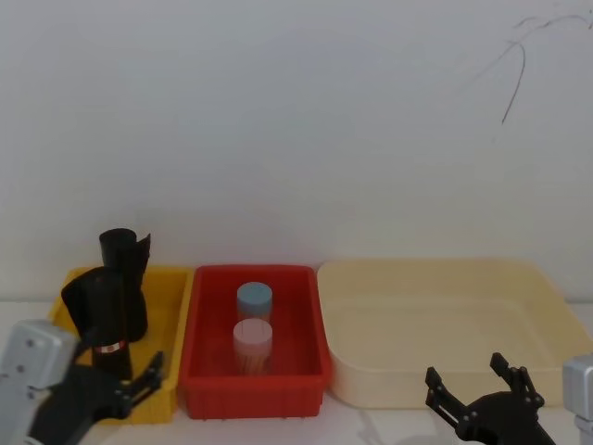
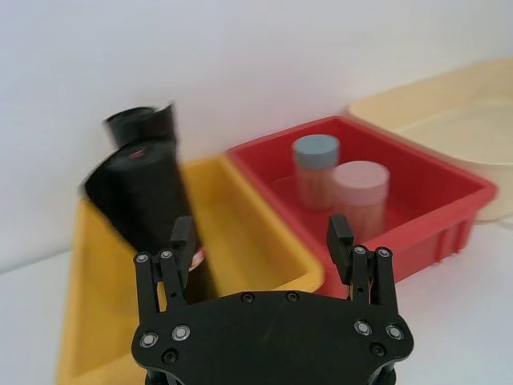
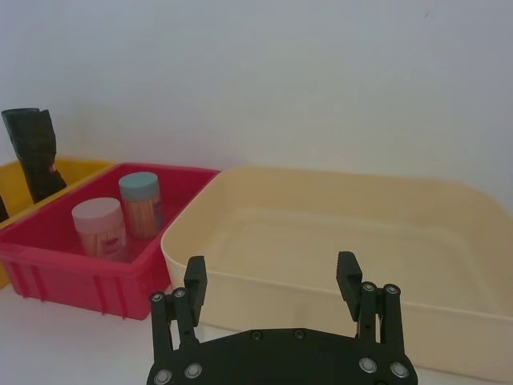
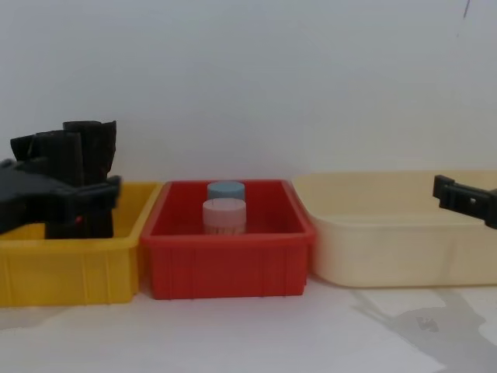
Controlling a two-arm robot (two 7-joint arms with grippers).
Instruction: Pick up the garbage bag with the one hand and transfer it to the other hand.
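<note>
Where the yellow bin (image 1: 182, 315) stands at the robot's left, two black rolls are kept upright in it. The garbage bag (image 1: 104, 311) is the nearer one: a tightly wound cylinder of matt black film, leaning a little, with a narrow red-and-white band low on its body. Behind it a plain roll (image 1: 126, 248) with a ragged, flared top is noted.

The left gripper (image 1: 125, 380) is held low at the bin's near edge, beside the foot of the garbage bag. From the left wrist view its two black, bolt-studded fingers are seen spread wide, nothing clamped between them. The bag's lower end lies just beyond one fingertip; whether it is touched cannot be told.

The right gripper (image 1: 468, 375) is held before the cream bin (image 1: 371, 375), well apart from the garbage bag. Its fingers are likewise parted, with nothing gripped.

All three bins are of smooth moulded plastic, rectangular with rounded corners, set side by side on a white table (image 4: 248, 334). The red bin (image 1: 255, 380), in the middle, is ribbed along the base of its wall. The cream bin is wider and shallower, with a rolled rim.

Two small round jars are stood in the red bin, one behind the other. The blue-lidded jar (image 1: 254, 301) is at the back and the pink-lidded jar (image 1: 252, 336) in front. Both are clear-walled with flat lids.
</note>
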